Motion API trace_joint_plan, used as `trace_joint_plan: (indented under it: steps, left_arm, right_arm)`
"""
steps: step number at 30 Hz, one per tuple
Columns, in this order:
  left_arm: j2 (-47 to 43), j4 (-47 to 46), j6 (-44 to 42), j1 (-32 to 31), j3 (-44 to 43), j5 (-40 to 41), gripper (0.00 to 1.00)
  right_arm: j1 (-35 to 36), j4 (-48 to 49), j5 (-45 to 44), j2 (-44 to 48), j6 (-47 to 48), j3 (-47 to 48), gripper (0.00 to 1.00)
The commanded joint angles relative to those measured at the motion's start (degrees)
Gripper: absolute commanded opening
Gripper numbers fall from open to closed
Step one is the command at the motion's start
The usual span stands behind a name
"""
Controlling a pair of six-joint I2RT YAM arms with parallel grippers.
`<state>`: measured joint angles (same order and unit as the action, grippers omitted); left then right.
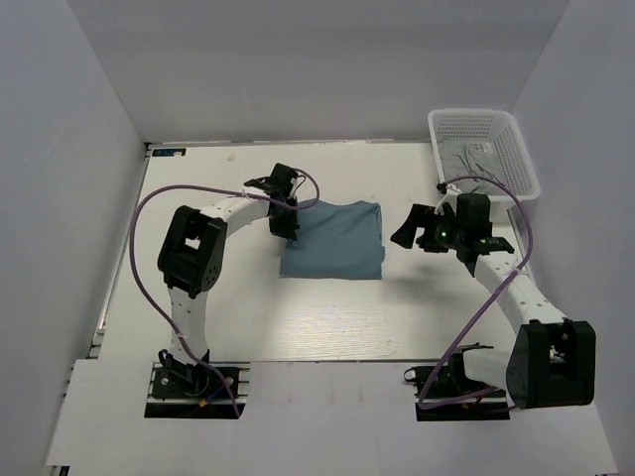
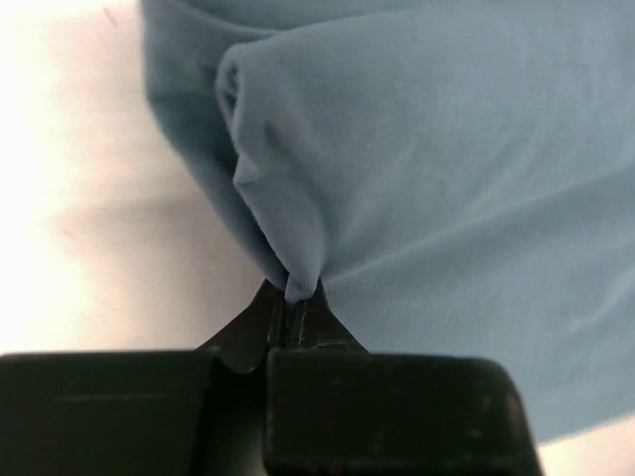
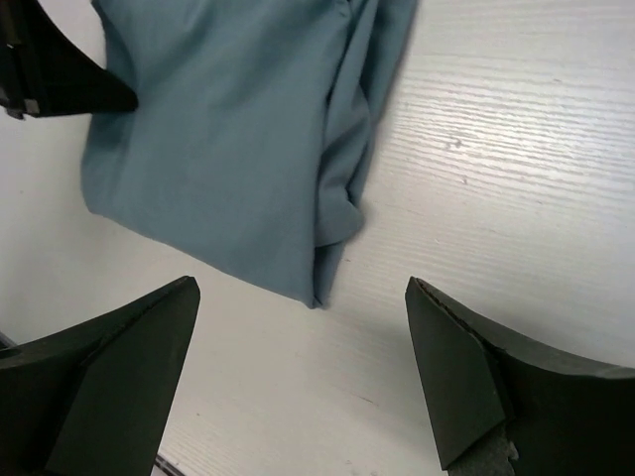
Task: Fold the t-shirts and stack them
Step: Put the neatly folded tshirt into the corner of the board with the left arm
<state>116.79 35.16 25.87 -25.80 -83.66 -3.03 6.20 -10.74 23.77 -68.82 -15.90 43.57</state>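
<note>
Left end effector (image 2: 295, 302) pinches left edge of shirt (image 1: 332, 243) — cloth runs rightward; right end effector (image 1: 415, 228) wide, near opposite edge.

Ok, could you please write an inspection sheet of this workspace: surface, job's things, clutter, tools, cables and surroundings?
Surface: white table, wood-grain top.
Job's things: one teal-blue t-shirt, folded, lying mid-table.
Clutter: white basket at the far right corner, grey cloth inside.
Tools: left tool shut on the t-shirt's left edge; right tool open, holding nothing, right of the t-shirt.
Cables: purple cables loop along both arms.
Surroundings: plain pale walls on three sides.
</note>
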Motion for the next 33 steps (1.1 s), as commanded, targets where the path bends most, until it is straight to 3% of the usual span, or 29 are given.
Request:
trace_joint_plan:
  steps: [1,10,16,23,33]
  left_arm:
    - [2.6,7.9,-1.6,1.5,-5.4,11.5,0.0]
    - [2.6,13.2,-8.2,8.0,-18.4,35.9,0.0]
    - [5.5,2.7,-20.3,15.6,-19.6,43.8,0.0]
    - [18.3,-2.5,-28.8,23.4,-37.1,46.5,0.0]
    - [26.5,-11.9,-35.0,29.9,-45.7,46.3,0.0]
  right_arm:
    - [-0.5,-1.3,-3.6,1.8,1.8,-0.7,0.9]
    - [-0.4,0.6,-10.0,3.6,1.3,-3.2,0.9]
    - [-0.3,1.7,-12.5,5.8,0.3,-4.5,0.9]
    - [-0.4,9.5,-18.7,10.3,-1.4,-9.5,0.9]
    - [-0.3,10.1,-23.2,12.8,-1.2,-10.9,0.9]
